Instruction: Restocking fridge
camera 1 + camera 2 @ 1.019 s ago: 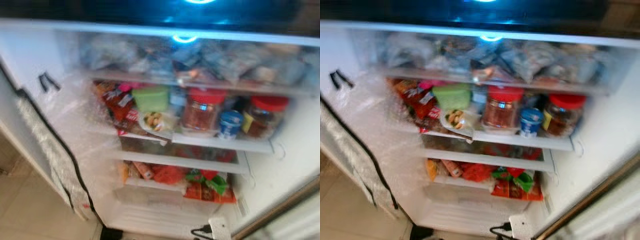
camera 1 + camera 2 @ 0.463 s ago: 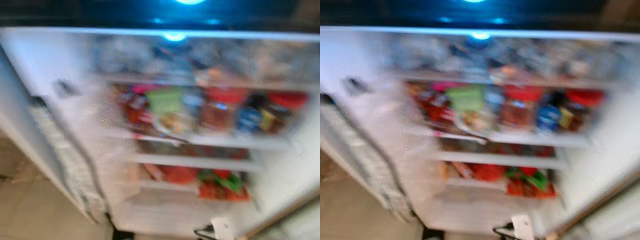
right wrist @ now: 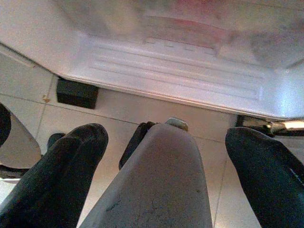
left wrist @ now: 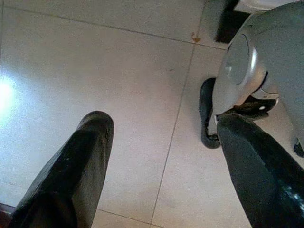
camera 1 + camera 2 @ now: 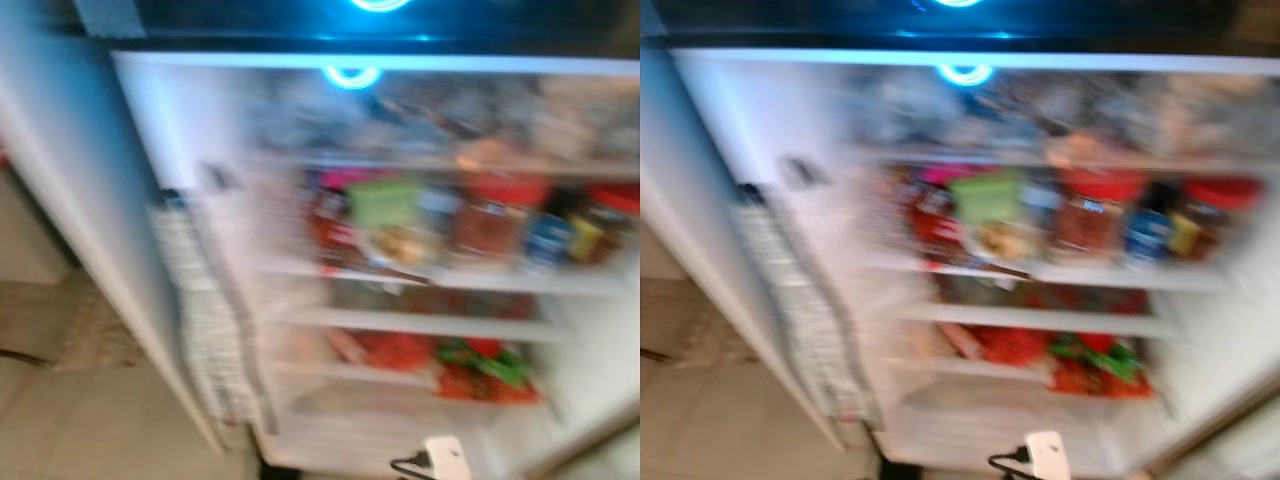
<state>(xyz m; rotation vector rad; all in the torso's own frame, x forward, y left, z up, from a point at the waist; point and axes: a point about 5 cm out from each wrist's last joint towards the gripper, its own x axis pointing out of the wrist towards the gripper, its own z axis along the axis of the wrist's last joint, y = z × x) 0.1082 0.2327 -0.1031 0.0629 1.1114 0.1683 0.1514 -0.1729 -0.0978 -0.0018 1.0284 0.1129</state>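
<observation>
The open fridge (image 5: 400,260) stands before me, blurred. Its middle shelf (image 5: 420,275) holds a green tub (image 5: 385,200), red-lidded jars (image 5: 490,215) and a blue tub (image 5: 548,240). Red and green packets (image 5: 480,365) lie on the lower shelf, and pale bags (image 5: 1060,105) fill the top one. My right gripper (image 3: 164,166) hangs low before the fridge's bottom edge (image 3: 166,76), with nothing between its fingers (image 3: 61,171). Over the floor tiles (image 4: 118,85), my left gripper (image 4: 161,171) hangs open and empty.
The fridge door (image 5: 90,220) stands open on the left, with clear plastic (image 5: 205,320) on its inner side. A white plug with a black cable (image 5: 440,460) is on my own body, in front of the fridge. My own silver leg (image 4: 266,61) is beside the left gripper.
The whole picture has slid to the right and grown more blurred, so the camera has swung left. More of the door and floor shows. The fridge's contents have not moved.
</observation>
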